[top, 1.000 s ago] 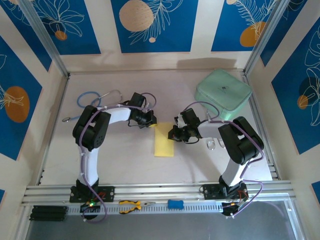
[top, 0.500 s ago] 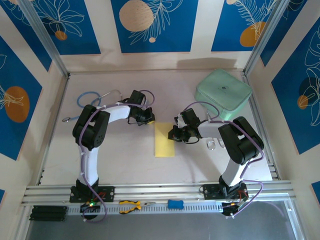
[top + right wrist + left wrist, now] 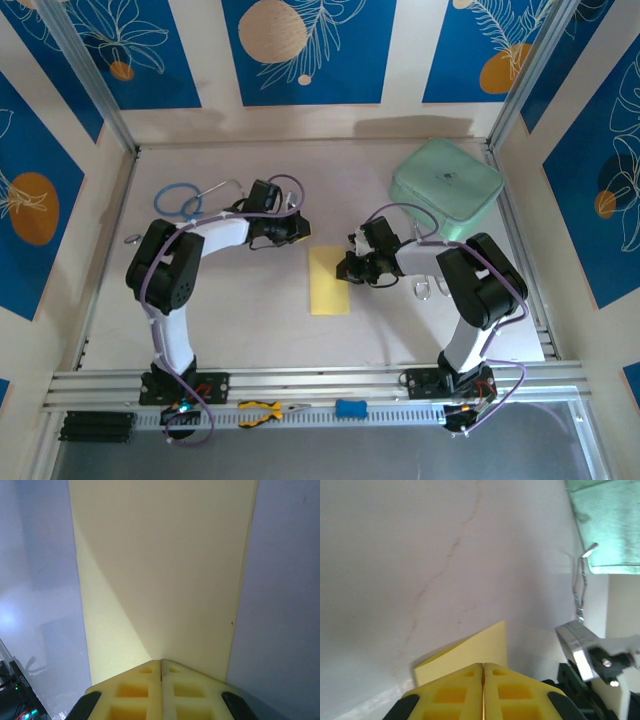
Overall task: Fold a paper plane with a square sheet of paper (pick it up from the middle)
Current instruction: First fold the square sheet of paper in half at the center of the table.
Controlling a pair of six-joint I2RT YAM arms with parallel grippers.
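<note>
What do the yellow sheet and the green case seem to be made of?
Yellow sheet: likely thin matte paper, flat with crisp edges. Mint-green case: probably fabric-covered, matte; a fine weave shows in the left wrist view.

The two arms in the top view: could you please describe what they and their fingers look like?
The left arm and right arm look alike: white links between bulky black joint housings, each with a thin lilac cable looping loosely alongside. The wrist views show chunky yellow fingers with square recesses moulded in, set on black mounts.
</note>
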